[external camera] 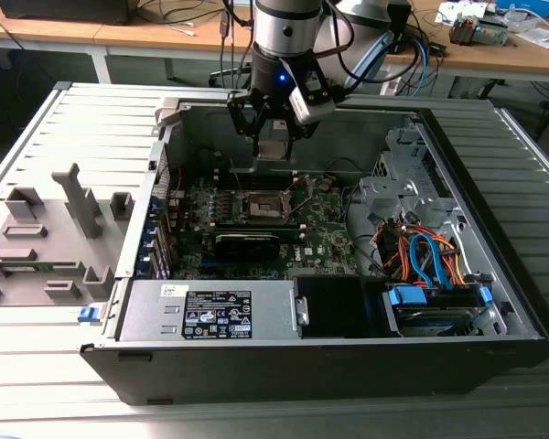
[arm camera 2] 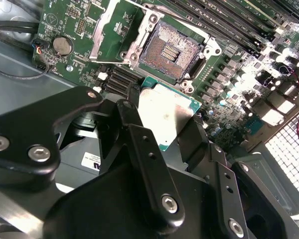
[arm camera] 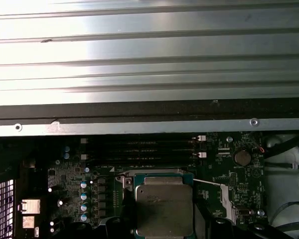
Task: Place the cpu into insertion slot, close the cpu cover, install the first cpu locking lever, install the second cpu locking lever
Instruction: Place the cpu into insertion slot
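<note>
Exterior view: open computer case (external camera: 284, 384) lay on its side on the ribbed metal bench (external camera: 37, 375), motherboard (external camera: 325, 233) facing up, presumably so the arm could work straight down. The end effector (external camera: 273, 137) hung above the far part of the board with the cpu (external camera: 273, 150) between its fingers, clear of the insertion slot (external camera: 261, 203) and well above it. The long black card (external camera: 247, 243) sat just in front of the slot. Second wrist view: the end effector (arm camera 2: 162, 132) was closed narrowly on two opposite edges of the cpu (arm camera 2: 165, 110), with the pale metal top towards the camera. Judged an edge grip, chosen to keep the underside free for seating. The insertion slot (arm camera 2: 172, 52) was bare, contact field exposed. The cpu cover (arm camera 2: 98, 35) stood swung up and away beside it, leaving the opening free. A coin cell (arm camera 2: 63, 46) lay near the cover. The chip was offset from the slot, not yet over it. First wrist view: the cpu (arm camera: 164, 209) appeared level and roughly square to the memory slots (arm camera: 139, 149). The case wall (arm camera: 149, 127) lay beyond. Placement not done; cover open.
</note>
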`<state>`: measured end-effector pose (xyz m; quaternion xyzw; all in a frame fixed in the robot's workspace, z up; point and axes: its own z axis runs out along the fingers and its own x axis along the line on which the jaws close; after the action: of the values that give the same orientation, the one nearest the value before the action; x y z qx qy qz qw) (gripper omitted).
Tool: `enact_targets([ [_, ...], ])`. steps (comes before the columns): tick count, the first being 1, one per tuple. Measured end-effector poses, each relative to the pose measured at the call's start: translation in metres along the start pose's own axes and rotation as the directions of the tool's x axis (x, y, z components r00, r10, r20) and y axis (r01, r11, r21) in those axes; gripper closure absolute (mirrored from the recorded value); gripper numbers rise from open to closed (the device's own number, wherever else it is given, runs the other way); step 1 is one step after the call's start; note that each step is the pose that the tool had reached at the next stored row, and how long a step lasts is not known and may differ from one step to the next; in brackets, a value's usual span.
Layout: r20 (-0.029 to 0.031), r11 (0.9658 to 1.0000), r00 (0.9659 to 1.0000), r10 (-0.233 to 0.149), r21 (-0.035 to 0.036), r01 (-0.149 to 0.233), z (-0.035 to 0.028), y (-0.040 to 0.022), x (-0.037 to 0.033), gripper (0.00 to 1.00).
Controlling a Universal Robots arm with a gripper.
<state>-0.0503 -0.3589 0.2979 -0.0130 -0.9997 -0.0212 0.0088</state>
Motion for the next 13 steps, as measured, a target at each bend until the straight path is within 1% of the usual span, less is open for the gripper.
enact_targets([
  [13, 0.0, 1.0, 1.0, 0.0, 0.0, 0.0, 0.0027, -0.0004, -0.0001, 0.45],
])
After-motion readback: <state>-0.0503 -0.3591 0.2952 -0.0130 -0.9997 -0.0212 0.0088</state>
